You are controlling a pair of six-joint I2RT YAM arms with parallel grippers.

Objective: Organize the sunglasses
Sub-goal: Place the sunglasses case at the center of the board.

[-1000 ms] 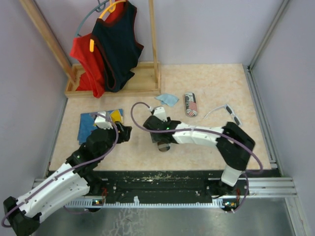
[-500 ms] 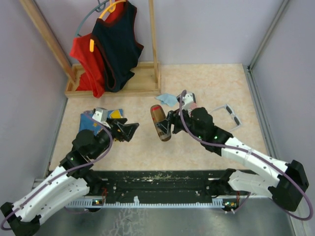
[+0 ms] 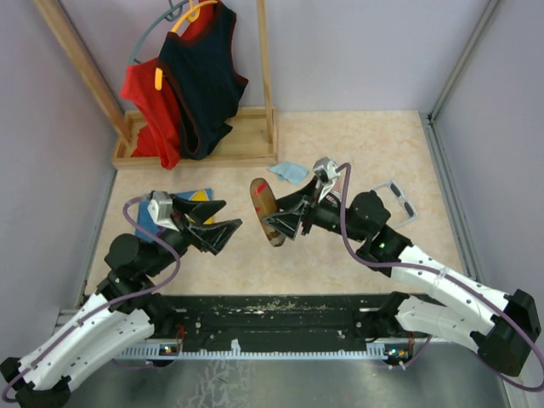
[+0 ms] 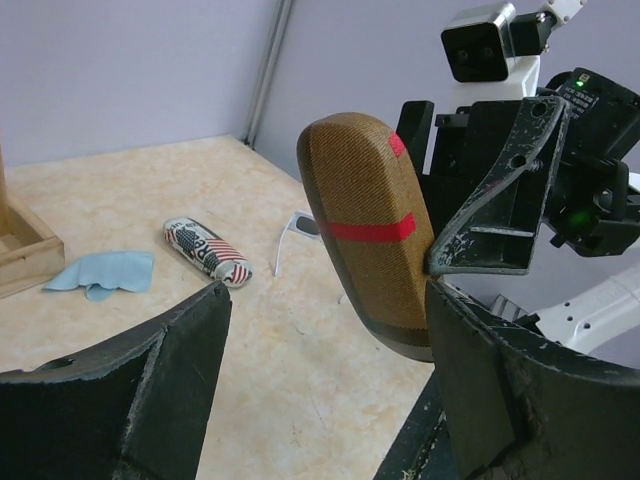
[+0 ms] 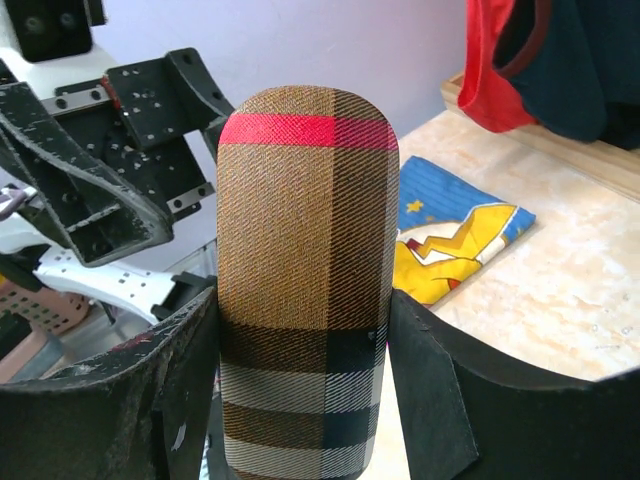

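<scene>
Alignment matters for what looks like a handover: the right gripper (image 3: 285,223) pinches the plaid case (image 3: 263,210) upright above the table (image 3: 374,144), so the left gripper (image 3: 217,219), spread wide just left of the case, should close squarely across its free end, while the white sunglasses (image 4: 303,226) lie well right of the case.

No legible text, number or brand in any view.
- Flag-print case (image 4: 207,251): stars-and-stripes pattern, dark marks among stripes too blurred to read.
- Plaid case (image 5: 305,280): brown check, red band, no lettering on visible face.
- Blue folded cloth (image 5: 455,235): yellow graphic with small stars, no words readable.
- White-frame sunglasses (image 4: 300,228): too small to tell any marking.
</scene>
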